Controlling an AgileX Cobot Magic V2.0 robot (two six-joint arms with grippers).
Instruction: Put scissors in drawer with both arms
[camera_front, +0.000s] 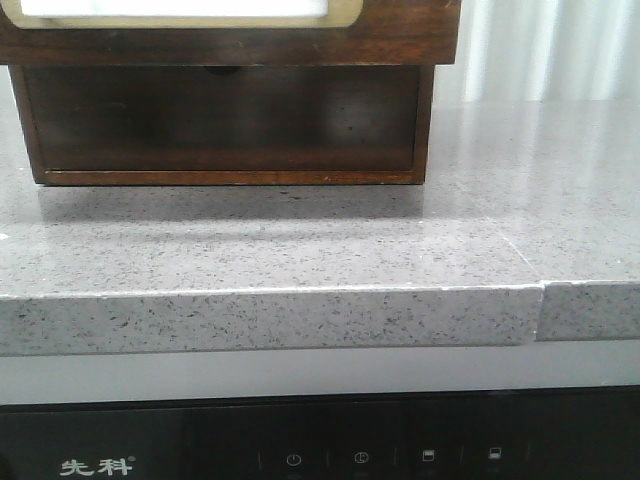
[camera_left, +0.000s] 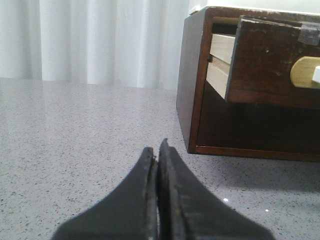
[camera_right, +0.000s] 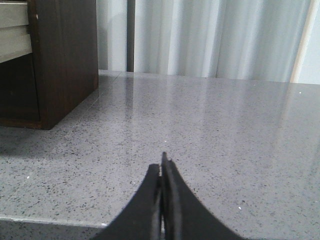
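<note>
Drawer juts from the cabinet; left hand and right hand closed, empty.

The front camera looks forward, low over the grey counter, close to the wooden cabinet. Each wrist camera sits just above the counter, facing far toward white curtains. All three views share the cabinet and counter.

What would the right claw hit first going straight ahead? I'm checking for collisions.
Nothing nearby, it seems: the shut right claw points over bare counter toward the curtains. The cabinet sits off to one side.
</note>
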